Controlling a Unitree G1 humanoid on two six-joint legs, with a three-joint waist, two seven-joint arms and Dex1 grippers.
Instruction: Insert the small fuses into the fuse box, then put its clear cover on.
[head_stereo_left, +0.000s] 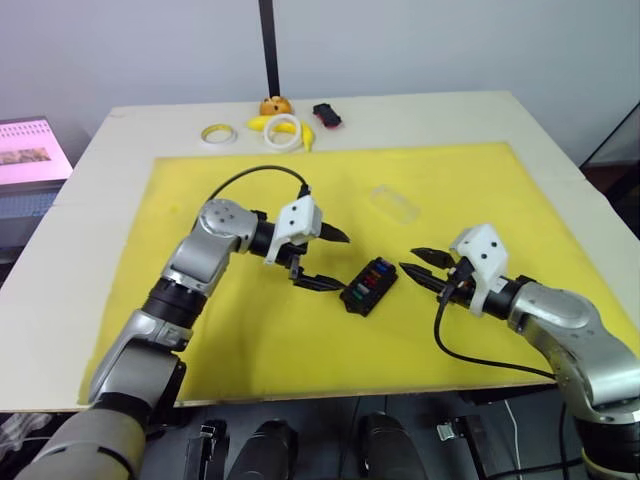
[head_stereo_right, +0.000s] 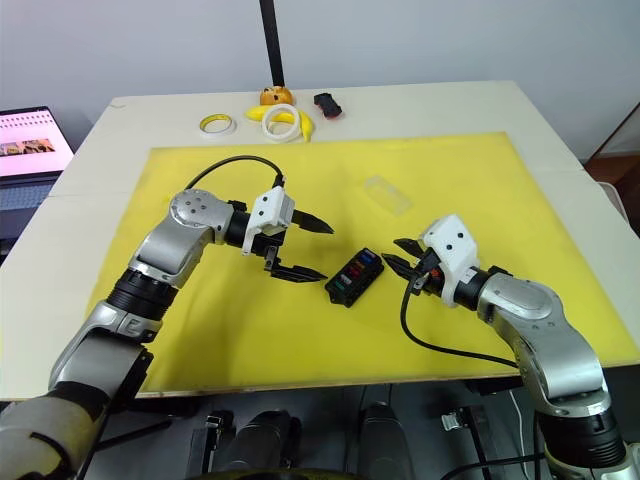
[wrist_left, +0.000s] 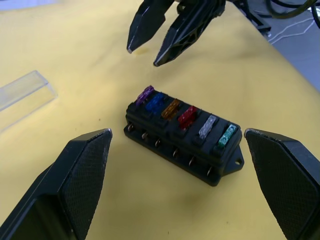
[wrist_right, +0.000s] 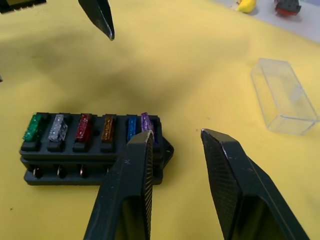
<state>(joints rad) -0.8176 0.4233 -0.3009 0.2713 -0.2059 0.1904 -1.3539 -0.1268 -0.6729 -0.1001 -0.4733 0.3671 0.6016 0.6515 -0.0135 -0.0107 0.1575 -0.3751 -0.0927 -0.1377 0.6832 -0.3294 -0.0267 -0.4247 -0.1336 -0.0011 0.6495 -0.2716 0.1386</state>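
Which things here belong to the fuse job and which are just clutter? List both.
Job: fuse box, six small fuses seated in it, clear cover lying apart on the yellow mat.
Clutter: tape rings, banana, toy car, orange thing.

Pale worktop (head_stereo_left: 560, 160) under a yellow mat (head_stereo_left: 250, 340). On the mat: black fuse box (head_stereo_left: 368, 285) near the middle, holding six coloured fuses (wrist_left: 186, 116); clear cover (head_stereo_left: 394, 203) well apart, farther back. Past the mat, along the far edge: two tape rings (head_stereo_left: 217, 133), banana (head_stereo_left: 262, 123), orange fruit (head_stereo_left: 275, 105), toy car (head_stereo_left: 327, 115).
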